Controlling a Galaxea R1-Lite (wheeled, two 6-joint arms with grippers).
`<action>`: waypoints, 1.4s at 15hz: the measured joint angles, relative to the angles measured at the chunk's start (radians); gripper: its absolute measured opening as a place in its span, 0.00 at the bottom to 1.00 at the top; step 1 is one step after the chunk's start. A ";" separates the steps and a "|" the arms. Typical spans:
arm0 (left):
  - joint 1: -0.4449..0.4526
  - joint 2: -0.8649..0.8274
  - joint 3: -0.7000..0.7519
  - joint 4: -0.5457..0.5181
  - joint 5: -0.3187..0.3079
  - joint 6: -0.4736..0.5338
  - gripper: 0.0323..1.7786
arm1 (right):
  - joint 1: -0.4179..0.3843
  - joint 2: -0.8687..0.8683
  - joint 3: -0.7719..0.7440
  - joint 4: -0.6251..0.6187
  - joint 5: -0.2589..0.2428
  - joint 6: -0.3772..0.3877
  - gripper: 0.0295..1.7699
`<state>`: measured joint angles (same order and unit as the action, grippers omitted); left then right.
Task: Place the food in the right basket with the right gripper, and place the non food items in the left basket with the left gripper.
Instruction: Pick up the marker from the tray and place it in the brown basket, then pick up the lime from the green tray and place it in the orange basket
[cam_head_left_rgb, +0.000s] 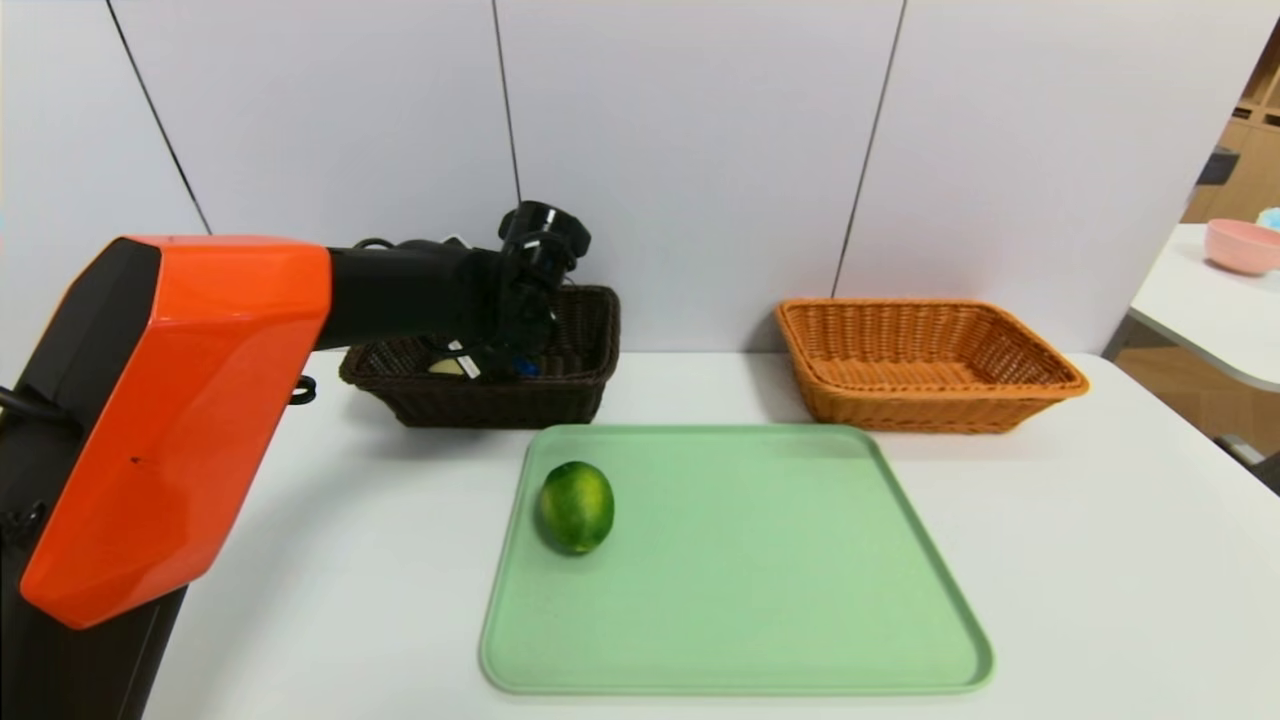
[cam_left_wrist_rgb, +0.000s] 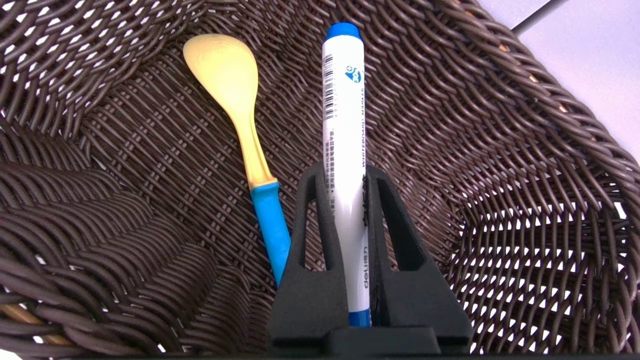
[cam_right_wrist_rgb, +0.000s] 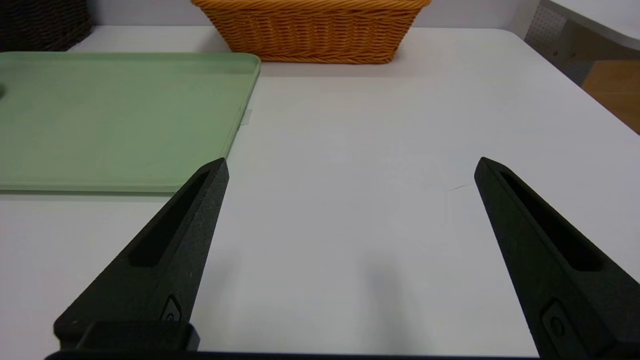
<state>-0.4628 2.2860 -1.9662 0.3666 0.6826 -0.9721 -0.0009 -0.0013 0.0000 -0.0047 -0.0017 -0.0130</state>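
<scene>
- Dark brown wicker of the left basket (cam_left_wrist_rgb: 500, 125) is seen all round the left gripper (cam_left_wrist_rgb: 350, 190), which is lowered inside it; in the head view the jaw tips are hidden behind the wrist and basket wall (cam_head_left_rgb: 500, 395).
- The marker (cam_left_wrist_rgb: 345, 165) is pinched between the left gripper's fingers (cam_left_wrist_rgb: 315, 220), its long axis in line with them, blue cap pointing away from the wrist; its tail end is cut off by the gripper body.
- The spoon-spatula (cam_left_wrist_rgb: 240, 120) is laid on the basket floor just beside the marker, roughly parallel, yellow head away from the wrist; the blue handle end is hidden behind the gripper.
- The lime (cam_head_left_rgb: 576, 506) is seen on the green tray (cam_head_left_rgb: 800, 600), near its left edge, resting slightly tilted.
- The right gripper (cam_right_wrist_rgb: 350, 170) is held low over the white table (cam_right_wrist_rgb: 375, 125), fingers spread wide with nothing between them; it is not seen in the head view.
- The right basket (cam_head_left_rgb: 930, 365) is set behind the tray's right corner; its near interior is partly hidden by the rim.
</scene>
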 joint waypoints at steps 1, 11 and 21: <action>0.002 0.003 0.000 -0.001 0.000 0.001 0.08 | 0.000 0.000 0.000 0.000 0.000 0.000 0.96; 0.006 0.009 0.000 -0.037 -0.001 0.001 0.53 | 0.000 0.000 0.000 0.000 0.000 0.000 0.96; 0.047 -0.340 0.225 0.002 -0.028 0.236 0.84 | 0.000 0.000 0.000 0.000 0.000 0.000 0.96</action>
<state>-0.4155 1.9455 -1.7415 0.3689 0.6547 -0.7364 -0.0004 -0.0013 0.0000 -0.0043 -0.0013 -0.0134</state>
